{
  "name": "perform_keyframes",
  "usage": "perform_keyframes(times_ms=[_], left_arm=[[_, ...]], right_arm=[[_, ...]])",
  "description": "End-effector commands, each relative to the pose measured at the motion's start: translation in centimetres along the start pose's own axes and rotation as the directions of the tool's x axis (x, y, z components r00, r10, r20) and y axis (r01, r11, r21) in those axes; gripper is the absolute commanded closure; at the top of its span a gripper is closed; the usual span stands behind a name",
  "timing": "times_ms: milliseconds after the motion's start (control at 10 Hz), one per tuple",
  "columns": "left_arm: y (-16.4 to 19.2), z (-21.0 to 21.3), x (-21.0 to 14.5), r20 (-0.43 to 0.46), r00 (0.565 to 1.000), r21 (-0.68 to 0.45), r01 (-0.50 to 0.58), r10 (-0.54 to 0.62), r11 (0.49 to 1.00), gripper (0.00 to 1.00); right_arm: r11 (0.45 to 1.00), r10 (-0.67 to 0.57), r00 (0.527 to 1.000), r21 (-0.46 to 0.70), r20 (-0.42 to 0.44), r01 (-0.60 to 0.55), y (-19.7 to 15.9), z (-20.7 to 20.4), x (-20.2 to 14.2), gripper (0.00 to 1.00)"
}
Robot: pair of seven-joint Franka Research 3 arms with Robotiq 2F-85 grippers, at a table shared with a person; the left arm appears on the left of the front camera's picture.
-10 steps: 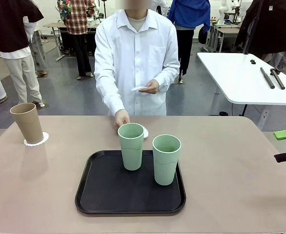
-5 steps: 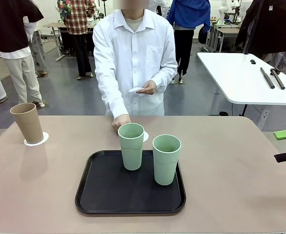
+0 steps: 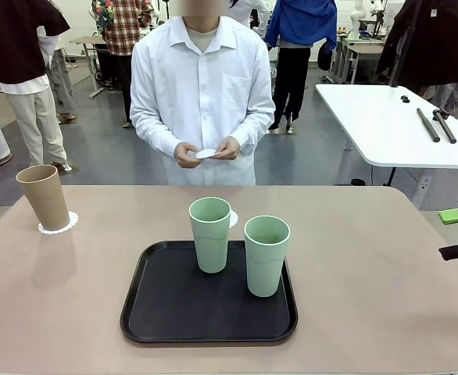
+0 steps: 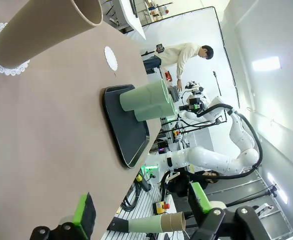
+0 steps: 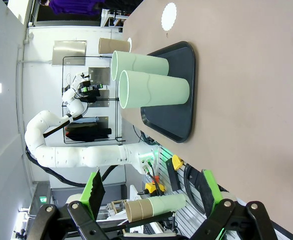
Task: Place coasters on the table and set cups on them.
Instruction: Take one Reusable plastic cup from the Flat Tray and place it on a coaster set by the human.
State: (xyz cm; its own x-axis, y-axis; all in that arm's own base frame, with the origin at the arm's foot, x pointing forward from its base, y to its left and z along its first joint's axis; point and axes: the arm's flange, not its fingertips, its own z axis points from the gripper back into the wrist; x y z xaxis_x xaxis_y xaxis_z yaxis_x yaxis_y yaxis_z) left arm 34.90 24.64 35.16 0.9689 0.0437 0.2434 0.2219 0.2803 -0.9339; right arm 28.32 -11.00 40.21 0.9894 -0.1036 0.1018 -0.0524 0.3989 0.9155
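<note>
Standing at the far side of the table (image 3: 385, 273), a person holds 1 coaster (image 3: 206, 153) between both hands (image 3: 186, 155) at waist height, clear of the tabletop.

Tan cup (image 3: 45, 197): upright at the table's far left, sitting on a 2nd coaster (image 3: 58, 224). The lacy edge shows round its base.

3rd coaster (image 3: 233, 218): flat on the table just behind the black tray (image 3: 209, 312), partly hidden by the left mint cup (image 3: 210, 234). Nothing stands on it.

Both mint cups are upright on the tray. The left one is toward the back edge. The right mint cup (image 3: 266, 255) is just beside it, a little nearer the robot, with a narrow gap between them.

Left gripper (image 4: 140, 200): jaws spread wide, nothing between the green pads. It is well apart from the cups, and the tan cup is the nearest in its wrist view.

Right gripper (image 5: 151, 186): jaws spread wide, empty. It is off the tray's side of the table, with the mint cups nearest.
</note>
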Motion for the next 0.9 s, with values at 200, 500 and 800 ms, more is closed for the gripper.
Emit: perform_keyframes(times_ms=[200,500,800], left_arm=[[-0.12,0.11,-0.04,0.004,1.000,0.002,-0.009,0.009,1.000,0.00],[-0.12,0.11,-0.04,0.004,1.000,0.002,-0.009,0.009,1.000,0.00],[-0.12,0.11,-0.04,0.004,1.000,0.002,-0.009,0.009,1.000,0.00]], right_arm=[[1.000,0.004,1.000,0.016,0.003,-0.004,0.00,0.02,0.10,0.00],[1.000,0.004,1.000,0.016,0.003,-0.004,0.00,0.02,0.10,0.00],[1.000,0.004,1.000,0.016,0.003,-0.004,0.00,0.02,0.10,0.00]])
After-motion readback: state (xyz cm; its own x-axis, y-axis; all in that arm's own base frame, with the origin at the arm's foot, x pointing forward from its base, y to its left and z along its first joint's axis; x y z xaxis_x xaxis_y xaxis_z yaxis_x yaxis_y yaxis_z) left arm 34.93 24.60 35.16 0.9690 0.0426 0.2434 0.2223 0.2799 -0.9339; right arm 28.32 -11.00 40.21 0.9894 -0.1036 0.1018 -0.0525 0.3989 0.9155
